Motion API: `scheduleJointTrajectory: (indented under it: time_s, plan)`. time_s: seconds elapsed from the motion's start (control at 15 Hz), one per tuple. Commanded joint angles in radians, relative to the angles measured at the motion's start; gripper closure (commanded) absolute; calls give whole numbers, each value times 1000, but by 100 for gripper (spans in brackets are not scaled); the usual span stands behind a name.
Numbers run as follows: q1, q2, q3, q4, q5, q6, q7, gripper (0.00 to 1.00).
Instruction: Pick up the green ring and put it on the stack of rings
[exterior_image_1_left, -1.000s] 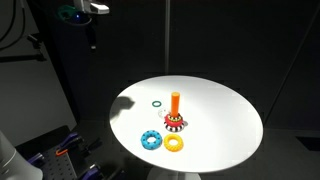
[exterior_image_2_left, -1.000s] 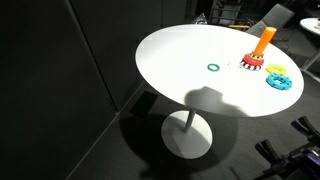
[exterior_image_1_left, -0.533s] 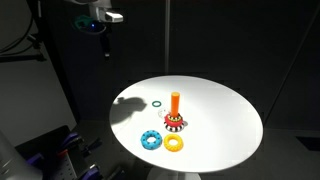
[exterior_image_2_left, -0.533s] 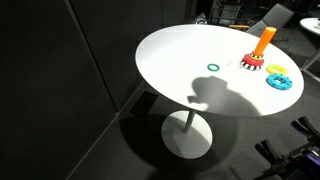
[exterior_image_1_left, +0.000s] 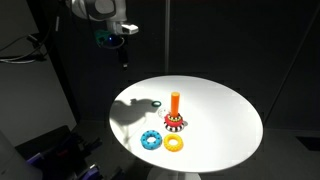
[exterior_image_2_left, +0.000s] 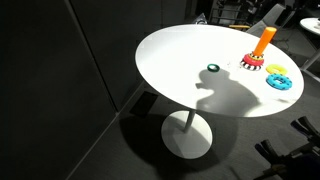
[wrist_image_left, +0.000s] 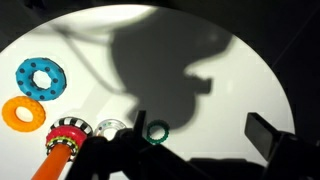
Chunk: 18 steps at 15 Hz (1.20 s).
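Observation:
The green ring (exterior_image_1_left: 157, 103) lies flat on the white round table (exterior_image_1_left: 230, 120), beside the arm's shadow; it also shows in an exterior view (exterior_image_2_left: 212, 68) and in the wrist view (wrist_image_left: 157, 131). The stack of rings is an upright orange peg (exterior_image_1_left: 174, 104) with a red spotted ring (exterior_image_1_left: 175, 123) around its base, to the right of the green ring; both also show in an exterior view, the peg (exterior_image_2_left: 263, 42) above the red ring (exterior_image_2_left: 251, 62). My gripper (exterior_image_1_left: 123, 58) hangs high above the table's left edge, open and empty. In the wrist view the green ring lies next to the left finger of the gripper (wrist_image_left: 203, 130).
A blue spotted ring (exterior_image_1_left: 150, 140) and a yellow ring (exterior_image_1_left: 175, 144) lie loose in front of the peg, and show in the wrist view as blue (wrist_image_left: 40, 77) and yellow (wrist_image_left: 22, 113). Dark curtains surround the table. Equipment stands on the floor at lower left.
The arm has swung right and lower toward the table. Its shadow has slid across the tabletop and now lies beside the green ring. The rings have not moved.

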Motion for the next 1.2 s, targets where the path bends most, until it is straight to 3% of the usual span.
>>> scheduleJointTrajectory:
  time_s: [0.0, 0.6, 1.13]
  plan:
    - [9, 12, -18, 2, -1, 8, -8, 0]
    - [5, 39, -34, 6, -5, 29, -19, 0]
    - [-3, 128, -56, 13, -71, 246, -20, 0]
